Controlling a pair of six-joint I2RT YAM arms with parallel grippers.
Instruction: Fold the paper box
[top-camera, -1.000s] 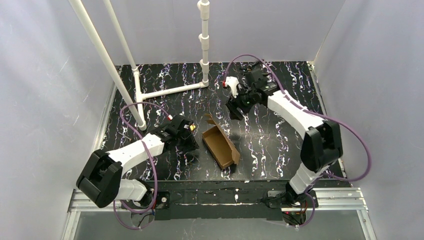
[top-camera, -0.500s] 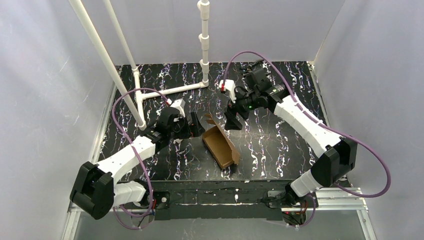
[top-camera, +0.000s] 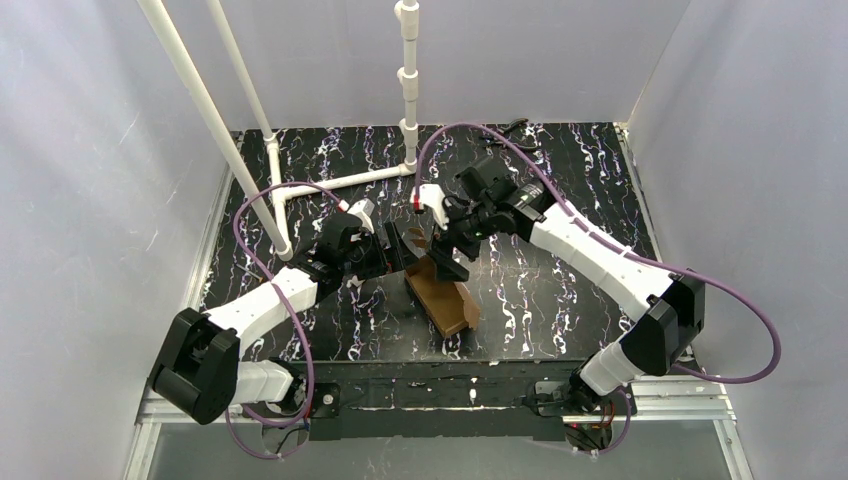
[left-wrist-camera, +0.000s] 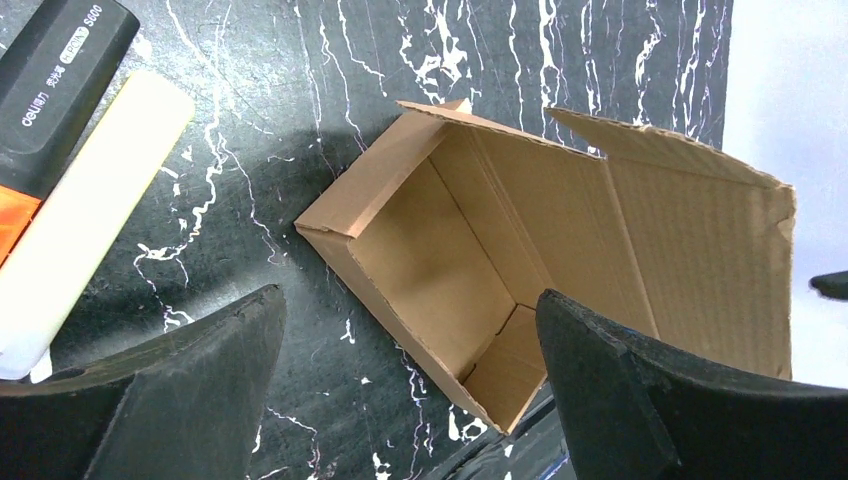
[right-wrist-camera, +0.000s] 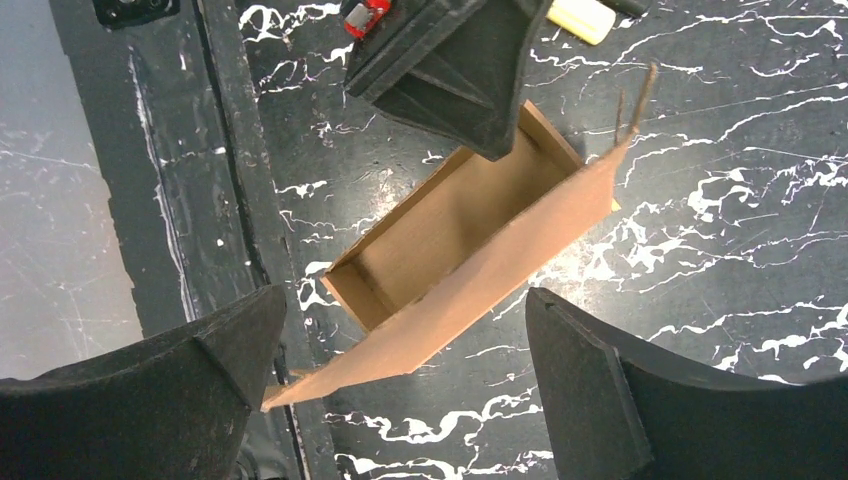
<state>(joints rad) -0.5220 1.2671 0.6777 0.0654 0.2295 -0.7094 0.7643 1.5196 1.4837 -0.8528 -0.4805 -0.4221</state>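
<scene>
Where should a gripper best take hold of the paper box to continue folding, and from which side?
Probably grip the lid flap of the paper box near its free long edge, coming from above, one finger on each face. This thin panel stands up from one long wall; the tray walls sit low on the table.

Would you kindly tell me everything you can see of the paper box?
The paper box is plain brown corrugated cardboard, unmarked, half folded into a narrow rectangular tray, open on top and empty. One long panel stands up along a long side, with small loose flaps at one end. It rests on the black marbled table, lying diagonally between the arms. The left gripper and right gripper hang open close over it; no contact is visible.
</scene>
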